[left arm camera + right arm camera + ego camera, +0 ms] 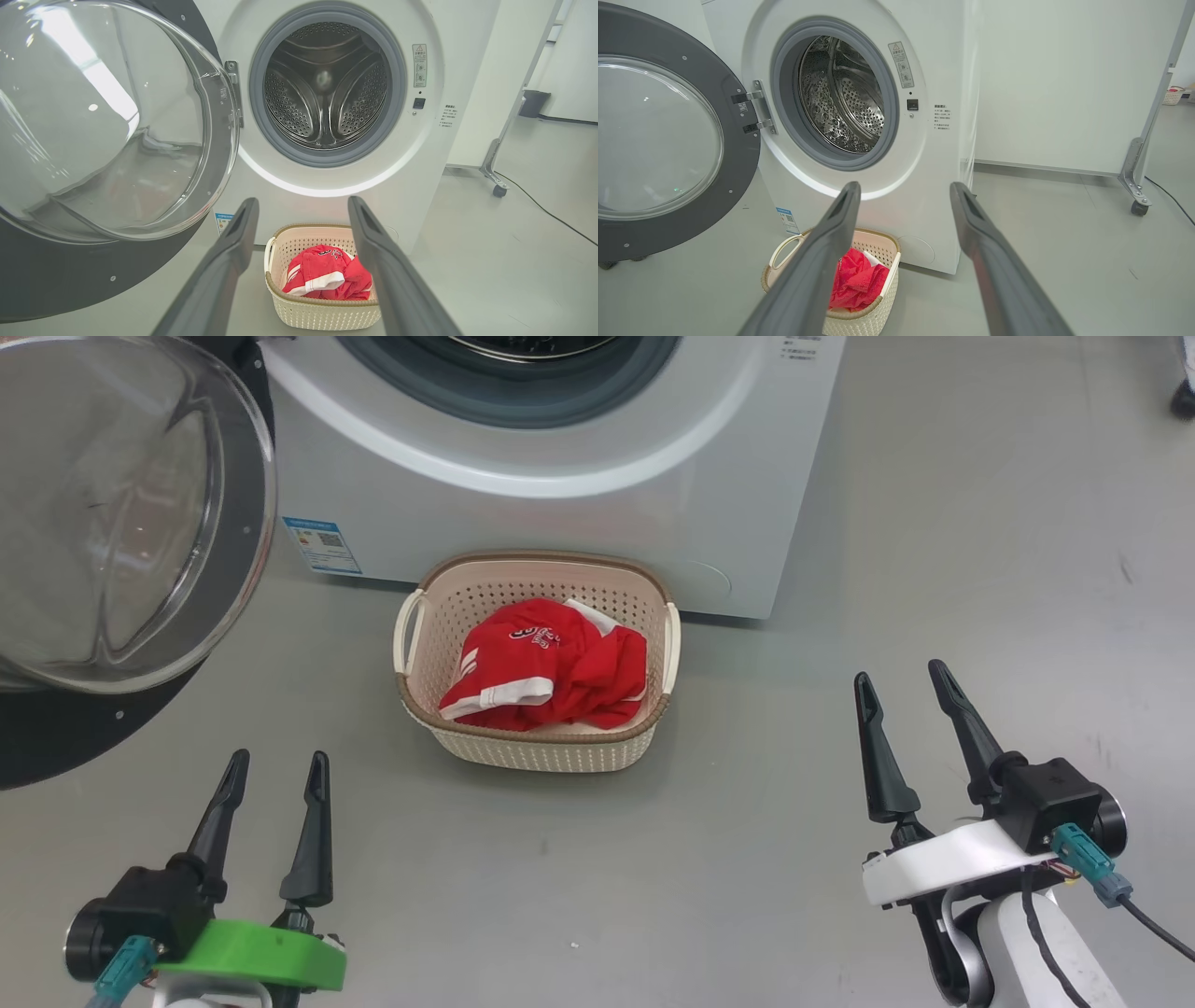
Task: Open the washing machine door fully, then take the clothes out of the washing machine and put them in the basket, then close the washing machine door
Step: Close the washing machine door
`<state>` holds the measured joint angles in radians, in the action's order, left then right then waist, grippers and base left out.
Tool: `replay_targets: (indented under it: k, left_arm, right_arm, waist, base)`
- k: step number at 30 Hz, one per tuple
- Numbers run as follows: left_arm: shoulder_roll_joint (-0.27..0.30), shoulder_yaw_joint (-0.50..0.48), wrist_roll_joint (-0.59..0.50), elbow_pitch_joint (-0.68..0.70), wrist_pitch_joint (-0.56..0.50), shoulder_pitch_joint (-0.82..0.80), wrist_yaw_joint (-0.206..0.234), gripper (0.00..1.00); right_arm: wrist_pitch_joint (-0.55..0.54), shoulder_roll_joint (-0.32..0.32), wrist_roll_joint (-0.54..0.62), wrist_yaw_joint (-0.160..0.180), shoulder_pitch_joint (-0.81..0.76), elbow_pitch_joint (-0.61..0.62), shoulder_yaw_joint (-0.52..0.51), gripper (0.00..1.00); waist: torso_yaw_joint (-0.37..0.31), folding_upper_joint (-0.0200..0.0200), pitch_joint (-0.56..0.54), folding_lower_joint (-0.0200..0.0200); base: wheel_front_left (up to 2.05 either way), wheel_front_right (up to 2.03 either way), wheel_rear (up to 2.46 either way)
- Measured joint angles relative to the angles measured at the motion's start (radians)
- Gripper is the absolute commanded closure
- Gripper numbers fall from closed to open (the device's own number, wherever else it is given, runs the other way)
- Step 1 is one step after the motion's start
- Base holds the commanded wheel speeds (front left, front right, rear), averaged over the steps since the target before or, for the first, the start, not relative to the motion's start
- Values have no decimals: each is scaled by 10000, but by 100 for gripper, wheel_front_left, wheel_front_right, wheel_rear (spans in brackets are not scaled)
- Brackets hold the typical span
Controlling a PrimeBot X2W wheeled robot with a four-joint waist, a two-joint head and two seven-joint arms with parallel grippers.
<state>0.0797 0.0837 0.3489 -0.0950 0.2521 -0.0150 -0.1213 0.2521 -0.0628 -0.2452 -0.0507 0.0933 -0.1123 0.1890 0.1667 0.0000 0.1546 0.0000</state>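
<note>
Currently I have both grippers hanging empty over the grey floor (980,523). The left gripper (280,756) has its two dark fingers spread apart, and the right gripper (896,670) is just as wide. Ahead, between the two pairs of fingers, sits the small cream perforated plastic basket (541,559) with red, white-striped garments (546,667) bundled inside. Just beyond it stands the big white front-loading washing machine (579,513). Its round black-rimmed glass door (121,523) stands swung wide beyond my left fingertips, baring the steel drum (327,88).
</note>
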Motion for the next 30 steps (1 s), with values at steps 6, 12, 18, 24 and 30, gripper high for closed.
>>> replay_targets:
  k: [6,12,18,24,30]
  left_arm:
    - [-36,-29,0,-50,0,0,0,0]
    - [-77,-54,0,-186,0,0,0,0]
    - [-88,-61,-65,-251,0,2,0,0]
    - [-123,-71,-65,-265,0,10,0,0]
    - [-150,-431,-67,-111,0,229,21,0]
  right_arm:
    - [0,-56,10,-36,0,-82,102,0]
    - [0,-119,10,-98,-2,-217,130,0]
    - [0,-115,8,-190,-3,-313,198,0]
    - [0,-111,-6,-201,-13,-437,270,0]
    - [-17,-84,-6,-307,-4,-527,662,0]
  waist:
    - [587,0,-22,0]
    - [1356,0,-73,0]
    - [2139,0,-158,0]
    - [2867,0,-282,0]
    - [3408,0,-440,0]
  base:
    - [0,0,0]
    - [0,0,0]
    - [0,0,0]
    - [0,0,0]
    - [0,0,0]
